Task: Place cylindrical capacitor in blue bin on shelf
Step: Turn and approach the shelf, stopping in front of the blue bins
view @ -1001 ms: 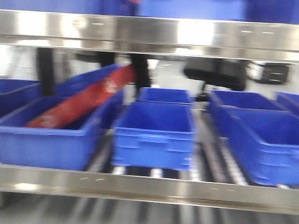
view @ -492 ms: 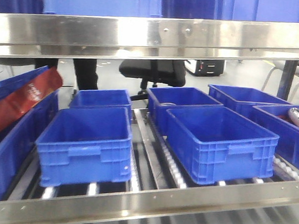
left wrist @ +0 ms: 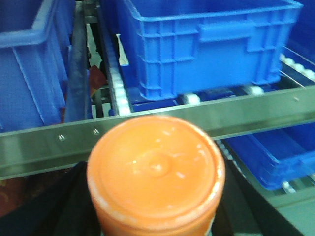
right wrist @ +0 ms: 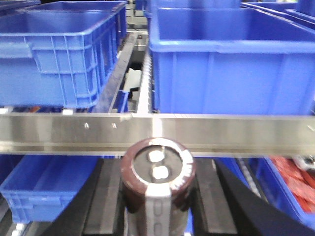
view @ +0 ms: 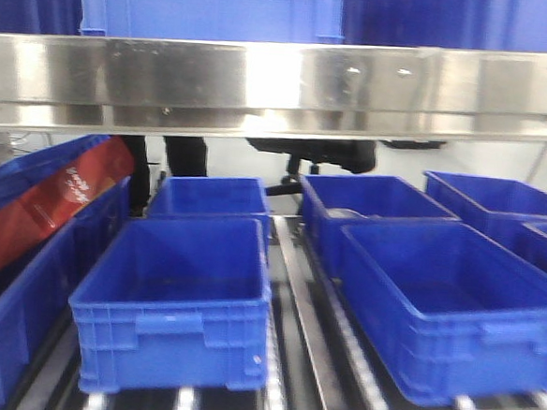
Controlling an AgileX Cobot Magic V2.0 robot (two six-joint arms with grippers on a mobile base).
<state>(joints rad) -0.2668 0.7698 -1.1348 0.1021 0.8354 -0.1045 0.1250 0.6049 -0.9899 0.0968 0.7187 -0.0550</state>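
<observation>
The shelf (view: 263, 87) carries 2 rows of blue bins (view: 177, 311) behind its front rail. Both arms point at that rail from outside. The left gripper (left wrist: 155, 219) clamps an orange-topped cylinder (left wrist: 155, 164), and the right gripper (right wrist: 160, 201) pinches the cylindrical capacitor (right wrist: 157, 167) between its black fingers (right wrist: 106, 201), short of the bins.

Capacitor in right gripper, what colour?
The cylindrical capacitor is dark brown with a grey stripe; shows best in right wrist view.
</observation>
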